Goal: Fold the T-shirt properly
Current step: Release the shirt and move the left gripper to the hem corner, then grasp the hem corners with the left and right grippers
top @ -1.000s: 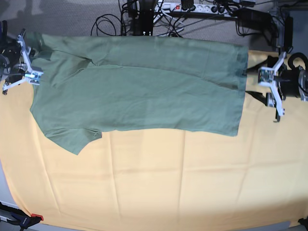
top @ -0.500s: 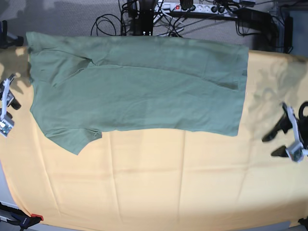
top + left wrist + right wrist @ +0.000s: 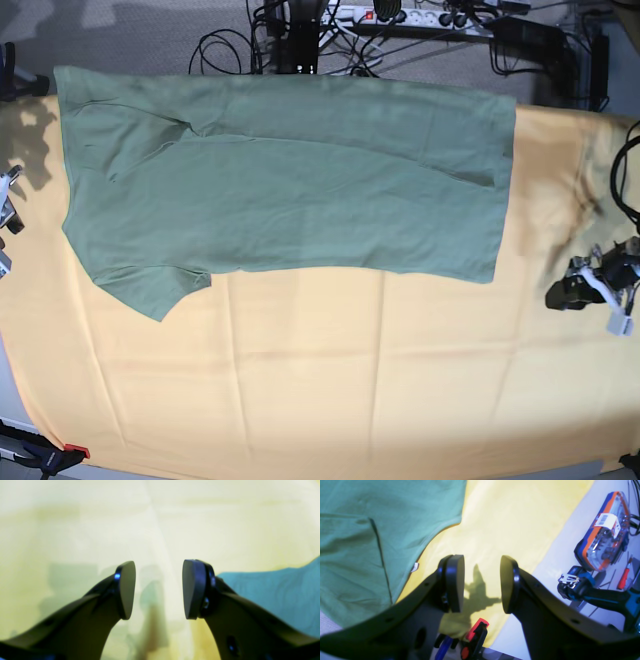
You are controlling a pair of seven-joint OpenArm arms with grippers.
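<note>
One T-shirt [image 3: 290, 180], sage green, lies spread sideways across the far half of the yellow-orange cloth [image 3: 320, 370]; it is folded lengthwise, a sleeve [image 3: 150, 285] jutting toward the near side at the base view's left end, hem edge at the right end; its far edge hangs past the cloth toward the cables [image 3: 300, 40].

Left gripper [image 3: 600, 285] sits low at the base view's right edge, well apart from the shirt's hem end, over bare cloth; jaws stand apart with nothing between them, seen plainly in its wrist view [image 3: 158, 590]; there the shirt shows only as a bluish-green patch [image 3: 275, 597] behind the right-hand finger, not touching it.

Right gripper [image 3: 5, 215] is barely in frame at the base view's left edge, near the shirt's collar end but clear of it; its wrist view [image 3: 482, 582] shows the two pads parted, empty, over yellow cloth, the shirt [image 3: 370, 542] just beside the left-hand finger.

Count: one shirt, one cloth, two grippers, neither holding anything.

Only the right wrist view shows the small pale tag [image 3: 415, 567] at the shirt's edge, an orange-and-blue case [image 3: 602, 532] and a red screwdriver [image 3: 623, 577] on the pale surface beyond the cloth; the left wrist view is blurred; only the base view shows the shirt's whole outline.
</note>
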